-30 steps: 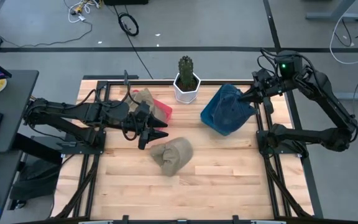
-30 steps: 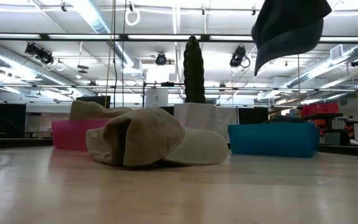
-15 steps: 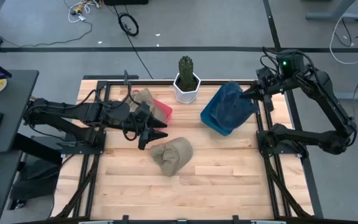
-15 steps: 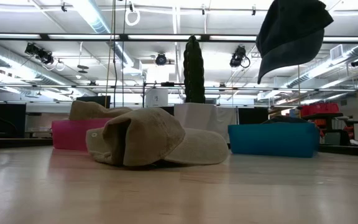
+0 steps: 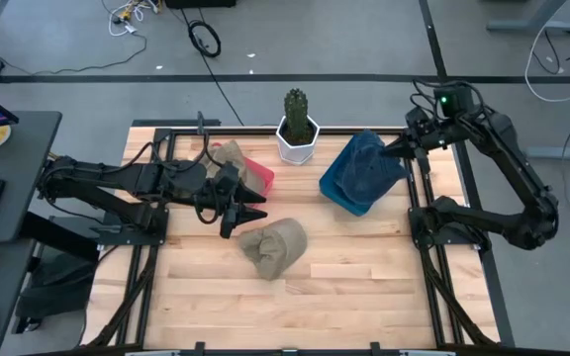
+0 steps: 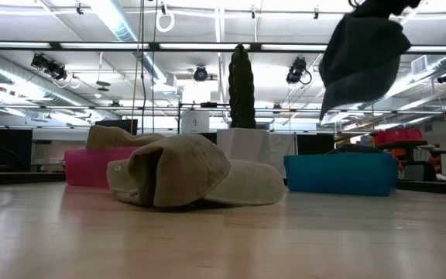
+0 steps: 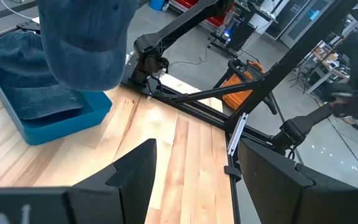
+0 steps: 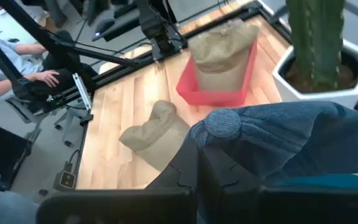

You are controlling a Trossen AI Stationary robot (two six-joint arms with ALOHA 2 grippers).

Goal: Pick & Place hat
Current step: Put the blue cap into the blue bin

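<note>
The right gripper [image 5: 401, 150], jaws pinching a blue hat [image 5: 367, 168], is holding it in the air above the blue bin [image 5: 335, 197], so that placement is pending. A tan hat [image 5: 274, 246] is lying on the worktop [image 5: 354, 287]; the left gripper [image 5: 255, 213], jaws spread, is hovering beside it.

On the table [image 5: 364, 287], a potted cactus [image 5: 297, 126] stood at the middle of the far edge. A bin [image 5: 253, 176] with a hat [image 5: 229, 155] in it lay to its left, a second bin [image 5: 336, 194] to its right. Another hat [image 5: 274, 244] lay on the table nearer the front, just right of the left gripper [image 5: 255, 213]. The right gripper [image 5: 396, 151] held a hat [image 5: 368, 168] above the right-hand bin.
</note>
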